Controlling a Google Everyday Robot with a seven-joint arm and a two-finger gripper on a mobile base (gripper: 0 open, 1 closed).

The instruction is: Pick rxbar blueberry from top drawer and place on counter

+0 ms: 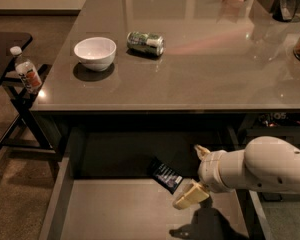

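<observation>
Under the front edge of the counter, the top drawer stands pulled out, and we see its pale flat bottom. The rxbar blueberry lies about halfway back in the drawer, below the middle of that front edge. It is dark blue and lies a bit slanted.

The gripper is down in the drawer too, just beside the bar, on the side nearer the counter's right front corner. Its two fingers are spread apart, and they point at the bar. We think the fingers do not hold the bar, because it lies to the left of them both, not between them.

So the first part looks done: the drawer is out and the arm is at the bar. We think the grab is the step in hand. What is left is to close on the bar, lift it out of the drawer, and put it down on the counter.

On the counter, near its left edge, a white bowl sits, and a green can lies on its side next to it. There is bare counter along the front edge where the bar could go.
</observation>
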